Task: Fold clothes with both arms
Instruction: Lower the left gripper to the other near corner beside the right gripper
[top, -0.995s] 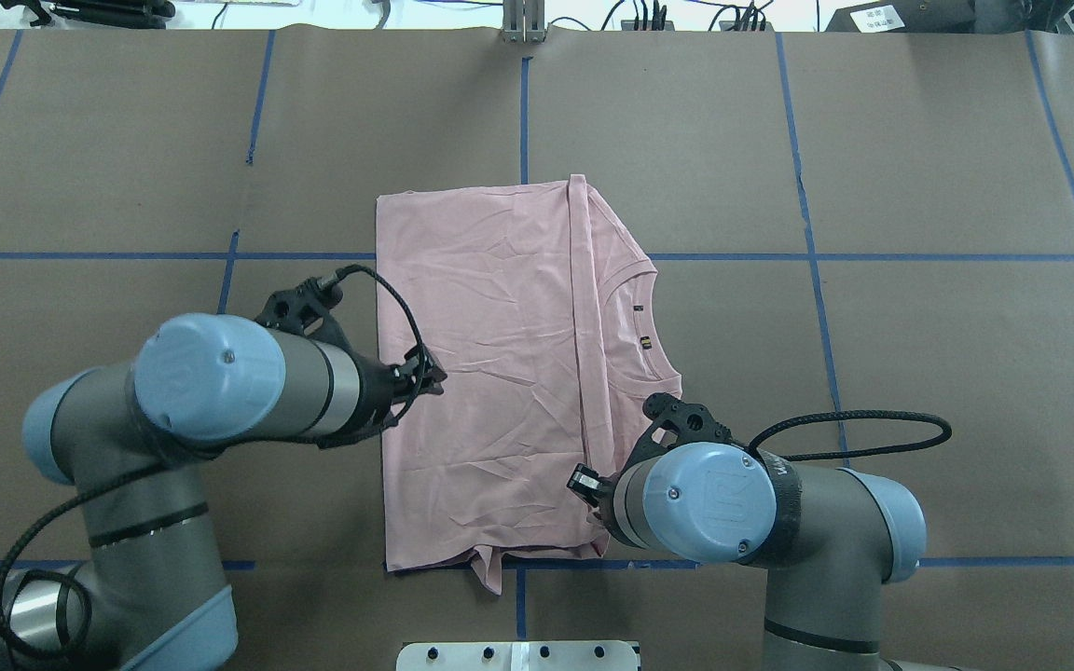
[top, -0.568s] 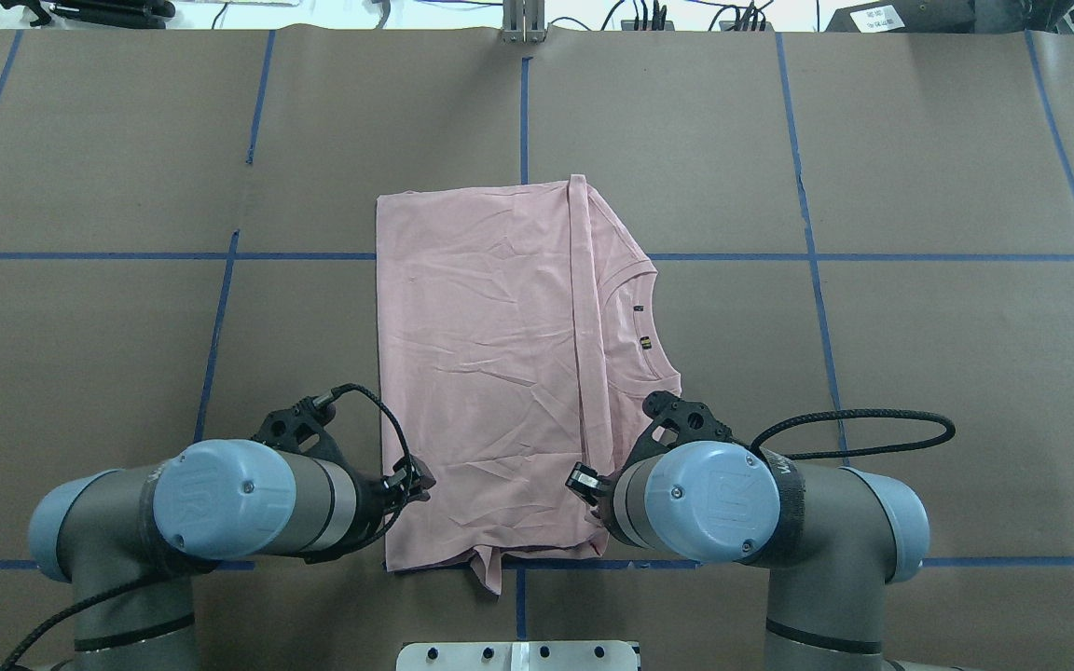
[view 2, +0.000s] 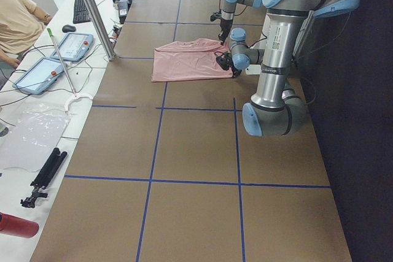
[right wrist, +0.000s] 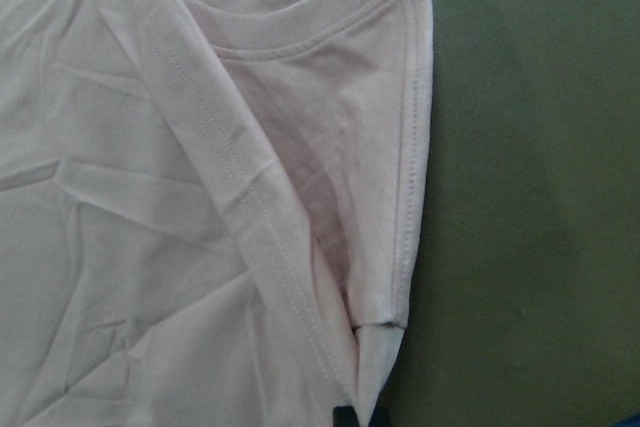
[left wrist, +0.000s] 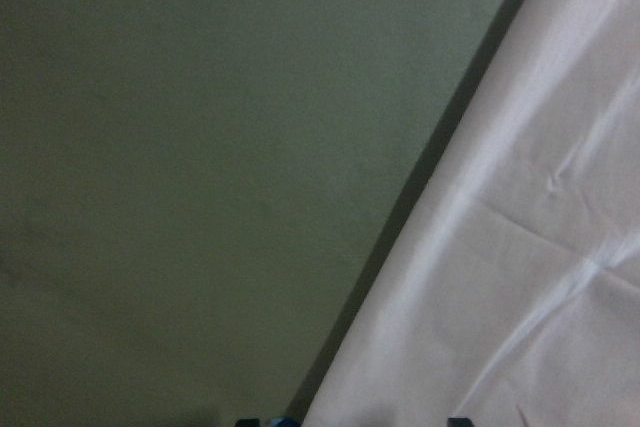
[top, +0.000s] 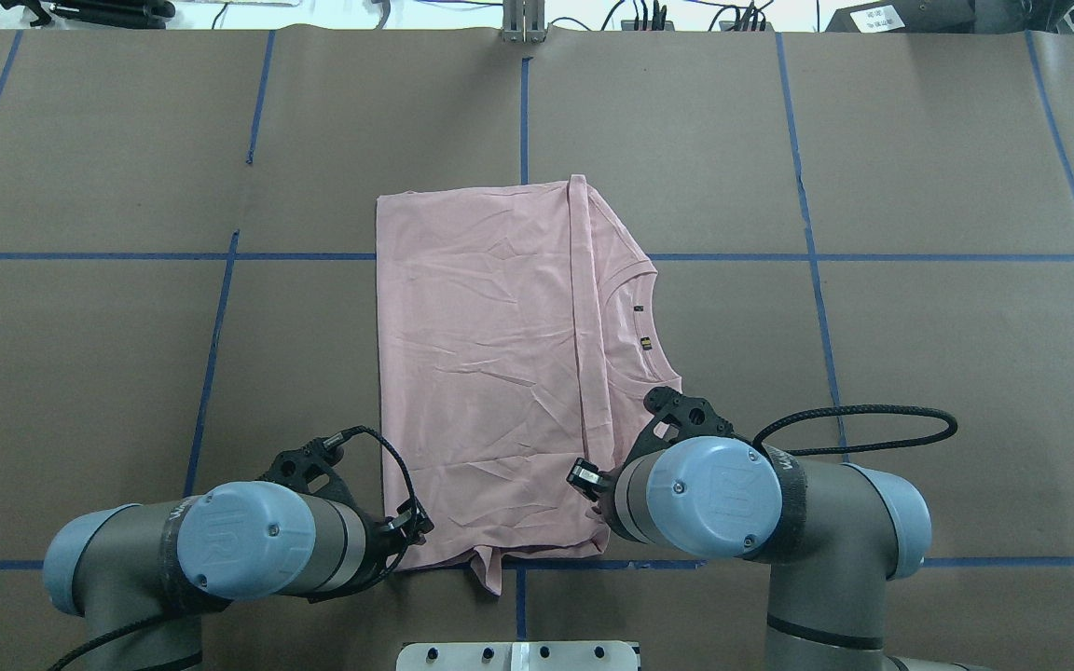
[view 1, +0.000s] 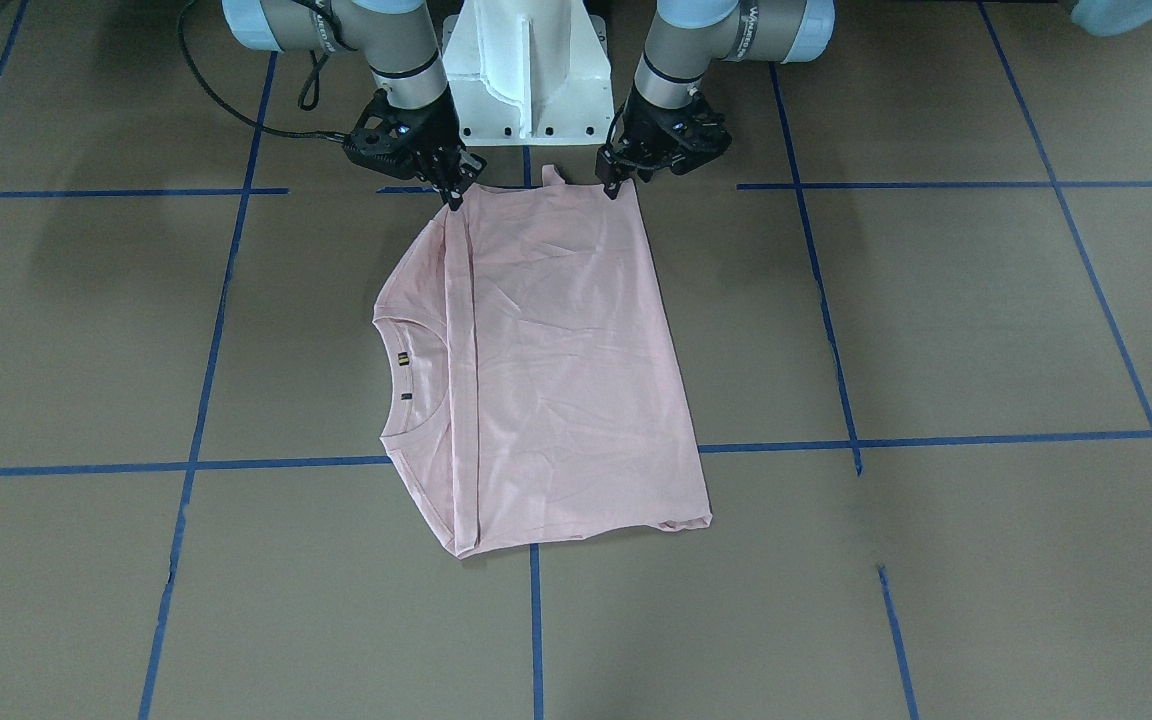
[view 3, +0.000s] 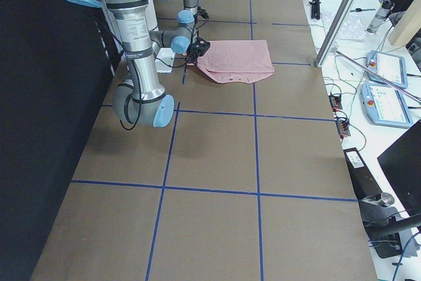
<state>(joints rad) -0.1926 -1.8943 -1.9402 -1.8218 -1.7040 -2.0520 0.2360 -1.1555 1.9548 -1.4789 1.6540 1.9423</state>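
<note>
Brown table [top: 966, 373], blue tape grid [top: 809, 256], white pedestal [view 1: 526, 70]

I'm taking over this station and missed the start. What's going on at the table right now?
A two-armed robot is partway through folding a pale pink short-sleeved T-shirt. The shirt lies flat on the brown paper-covered table, with one part already folded over so that its edge runs beside the collar. The black left gripper and black right gripper sit low at the two corners of the shirt's edge nearest the robot. The right one has closed on the cloth; the left one is still open and closing.
</note>
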